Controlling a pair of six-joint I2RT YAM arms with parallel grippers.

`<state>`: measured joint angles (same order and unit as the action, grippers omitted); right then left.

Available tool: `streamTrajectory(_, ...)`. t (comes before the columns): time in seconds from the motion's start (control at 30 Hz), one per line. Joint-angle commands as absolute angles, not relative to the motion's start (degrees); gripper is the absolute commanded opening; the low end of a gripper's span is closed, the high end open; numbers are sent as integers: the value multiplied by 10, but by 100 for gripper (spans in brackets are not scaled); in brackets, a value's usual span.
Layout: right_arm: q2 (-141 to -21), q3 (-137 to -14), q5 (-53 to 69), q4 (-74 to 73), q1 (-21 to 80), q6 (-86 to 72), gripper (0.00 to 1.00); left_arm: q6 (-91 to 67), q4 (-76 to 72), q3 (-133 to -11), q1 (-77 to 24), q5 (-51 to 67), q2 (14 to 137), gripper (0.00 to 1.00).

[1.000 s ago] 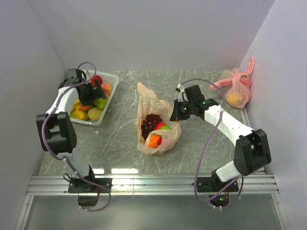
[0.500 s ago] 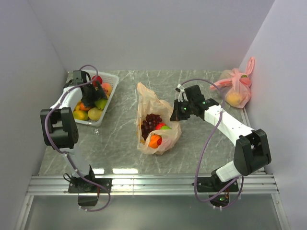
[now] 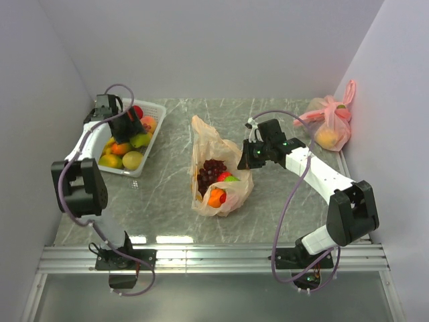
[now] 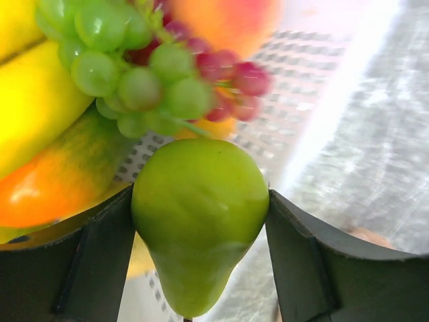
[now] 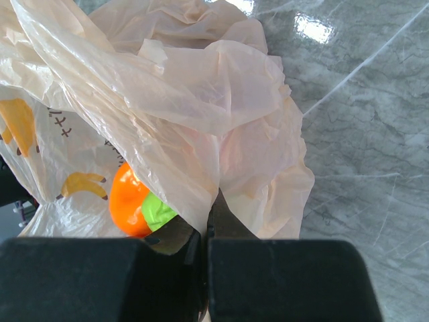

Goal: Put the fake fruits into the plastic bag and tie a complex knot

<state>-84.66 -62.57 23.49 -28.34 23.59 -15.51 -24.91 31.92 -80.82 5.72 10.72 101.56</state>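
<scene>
My left gripper is over the white basket with a green pear between its fingers, both pads touching it. In the top view that pear sits at the gripper. Below it lie green and red grapes, a banana and orange-toned fruits. The peach plastic bag lies mid-table, mouth open, holding purple grapes, an orange and an apple. My right gripper is shut on the bag's rim film. No knot shows.
A pink tied bag with a yellow fruit inside rests at the back right against the wall. White walls enclose the marble table on three sides. The arms' bases stand on the metal rail at the near edge.
My left jaws have narrowed from wide open onto the green pear in the basket, the wrist shifting slightly. The right arm and the bag have not moved.
</scene>
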Motion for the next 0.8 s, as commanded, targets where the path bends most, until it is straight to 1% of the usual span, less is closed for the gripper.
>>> streamTrajectory(0.0, -835, -631, 239, -283, 237, -149, 0, -208, 300, -849, 51, 134, 927, 49)
streamTrajectory(0.07, -837, -633, 240, -284, 238, -149, 0, -194, 304, -857, 39, 170, 902, 47)
streamTrajectory(0.13, -838, -636, 241, -284, 237, -149, 0, -168, 306, -863, 4, 208, 876, 48)
streamTrajectory(0.2, -839, -641, 242, -285, 236, -149, 0, -139, 295, -855, -62, 246, 859, 48)
streamTrajectory(0.27, -842, -643, 243, -285, 237, -150, 0, -122, 287, -847, -107, 285, 841, 48)
streamTrajectory(0.3, -844, -645, 243, -286, 237, -150, 0, -107, 283, -840, -152, 290, 838, 47)
streamTrajectory(0.37, -843, -649, 242, -287, 236, -150, 0, -103, 276, -833, -196, 283, 836, 47)
streamTrajectory(0.4, -843, -652, 240, -288, 237, -150, 0, -101, 272, -828, -236, 282, 839, 46)
streamTrajectory(0.6, -839, -661, 234, -293, 236, -146, 0, -97, 277, -825, -350, 272, 893, 47)
streamTrajectory(0.7, -840, -666, 234, -294, 234, -142, 0, -109, 273, -793, -379, 253, 912, 56)
streamTrajectory(0.73, -841, -668, 236, -294, 233, -139, 0, -113, 268, -786, -382, 241, 914, 70)
streamTrajectory(0.77, -841, -671, 236, -294, 233, -134, 0, -122, 259, -781, -385, 234, 916, 77)
